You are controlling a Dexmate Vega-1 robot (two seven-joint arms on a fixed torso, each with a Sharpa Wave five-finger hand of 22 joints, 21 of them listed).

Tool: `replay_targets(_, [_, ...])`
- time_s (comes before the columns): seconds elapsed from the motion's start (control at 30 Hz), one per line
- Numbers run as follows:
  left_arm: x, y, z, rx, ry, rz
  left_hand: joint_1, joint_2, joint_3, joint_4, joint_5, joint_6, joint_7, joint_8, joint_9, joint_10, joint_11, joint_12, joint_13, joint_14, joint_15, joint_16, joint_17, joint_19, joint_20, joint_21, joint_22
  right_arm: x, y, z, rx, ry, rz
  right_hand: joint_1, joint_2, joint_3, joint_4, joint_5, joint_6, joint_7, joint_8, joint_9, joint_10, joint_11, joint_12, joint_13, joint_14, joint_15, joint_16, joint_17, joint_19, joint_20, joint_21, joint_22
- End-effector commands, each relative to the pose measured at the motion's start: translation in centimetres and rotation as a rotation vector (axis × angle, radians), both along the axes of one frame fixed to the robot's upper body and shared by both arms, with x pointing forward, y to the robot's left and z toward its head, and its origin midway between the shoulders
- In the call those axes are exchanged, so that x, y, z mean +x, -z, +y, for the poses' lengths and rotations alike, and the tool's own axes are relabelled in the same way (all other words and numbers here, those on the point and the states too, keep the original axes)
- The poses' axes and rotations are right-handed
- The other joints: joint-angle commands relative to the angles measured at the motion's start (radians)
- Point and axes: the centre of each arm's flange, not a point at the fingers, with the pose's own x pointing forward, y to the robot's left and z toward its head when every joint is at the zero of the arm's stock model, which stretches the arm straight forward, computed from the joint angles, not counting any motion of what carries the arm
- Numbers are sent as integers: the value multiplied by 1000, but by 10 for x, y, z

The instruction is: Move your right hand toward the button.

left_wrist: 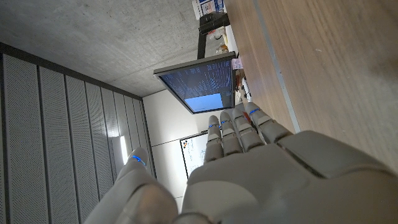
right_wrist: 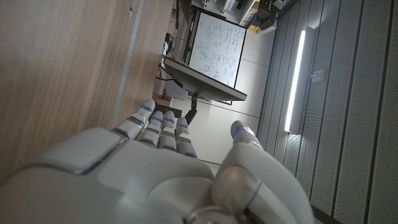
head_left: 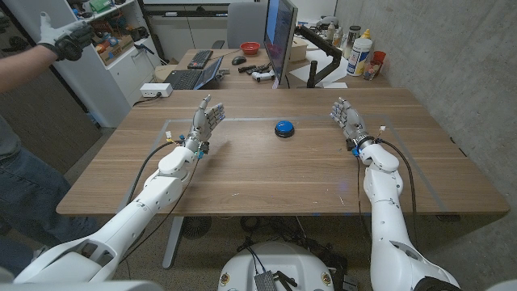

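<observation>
A blue round button [head_left: 283, 128] on a black base sits on the wooden table [head_left: 275, 174] near its middle, toward the far side. My right hand [head_left: 348, 118] is held edge-on above the table's right, fingers apart and pointing away from me, holding nothing; it is well to the right of the button. My left hand [head_left: 205, 120] is held the same way left of the button, fingers spread and empty. In the right wrist view the palm of my right hand [right_wrist: 155, 168] shows with fingers extended; in the left wrist view my left hand [left_wrist: 249, 168] likewise.
A monitor [head_left: 280, 36] on an arm stands behind the table's far edge, with a keyboard [head_left: 199, 58], bottles [head_left: 361, 52] and clutter on a desk beyond. A person's gloved hand [head_left: 60, 36] reaches in at the upper left. A concrete wall lies to the right.
</observation>
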Motion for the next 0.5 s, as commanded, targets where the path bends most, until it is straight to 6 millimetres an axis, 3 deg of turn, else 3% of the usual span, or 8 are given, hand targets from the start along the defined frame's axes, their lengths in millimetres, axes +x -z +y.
replay_targets(0.03, [2, 2, -1, 16, -7, 4, 5, -2, -4, -3, 6, 10, 1, 6, 1, 13, -1, 7, 5, 10, 0, 6, 2, 7, -24, 2, 3, -2, 1, 1, -8, 10, -1, 10, -2, 1, -6, 4, 7, -7, 5, 5, 8, 4, 2, 2, 5, 2, 4, 2, 5, -24, -3, 4])
replay_targets(0.5, [1, 2, -2, 25, -3, 2, 8, 1, -9, -5, 10, 13, 3, 6, 1, 17, 0, 7, 5, 12, 0, 6, 2, 6, -19, 0, 3, -13, -5, -2, -67, 66, 5, 23, 0, 2, -17, 6, 16, -20, 7, 5, 17, 2, 4, 3, 9, 1, 2, 0, 2, -20, -8, 4])
